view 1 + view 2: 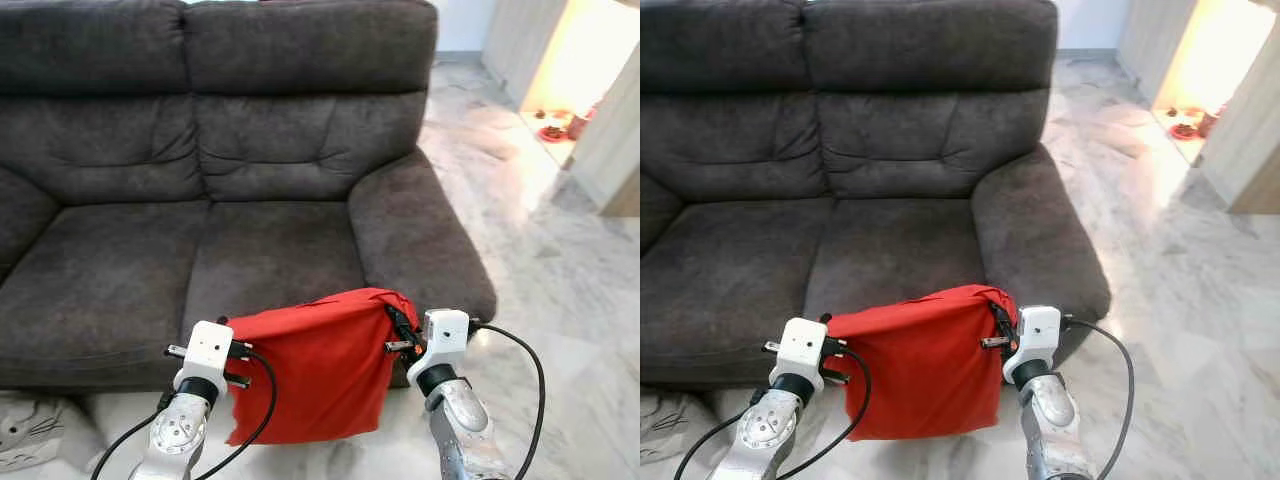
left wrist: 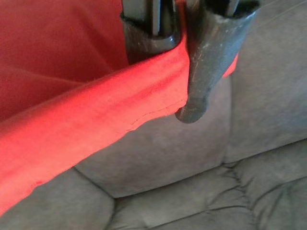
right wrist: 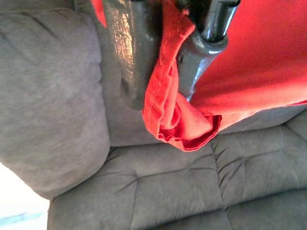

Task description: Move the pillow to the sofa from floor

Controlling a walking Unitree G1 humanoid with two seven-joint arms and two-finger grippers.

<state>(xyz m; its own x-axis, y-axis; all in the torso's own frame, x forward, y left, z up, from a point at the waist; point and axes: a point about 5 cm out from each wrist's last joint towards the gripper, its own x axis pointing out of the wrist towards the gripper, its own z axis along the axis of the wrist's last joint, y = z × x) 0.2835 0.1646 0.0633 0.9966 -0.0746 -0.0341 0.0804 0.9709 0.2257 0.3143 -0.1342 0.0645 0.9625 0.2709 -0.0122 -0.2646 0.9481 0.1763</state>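
A red pillow (image 1: 315,370) hangs in the air before the front edge of a dark grey sofa (image 1: 250,170), its top edge level with the seat. My left gripper (image 1: 232,352) is shut on the pillow's upper left corner. My right gripper (image 1: 398,325) is shut on the upper right corner, beside the sofa's right armrest (image 1: 410,230). In the left wrist view the black fingers (image 2: 201,72) pinch the red hem (image 2: 96,124) over the seat cushions. In the right wrist view the fingers (image 3: 139,52) clamp a bunched fold of red cloth (image 3: 184,127).
The sofa's two seat cushions (image 1: 190,270) lie just beyond the pillow. Pale marble floor (image 1: 560,280) spreads to the right, toward a lit doorway (image 1: 575,60) with small objects on the floor. A grey and white thing (image 1: 25,430) lies on the floor at lower left.
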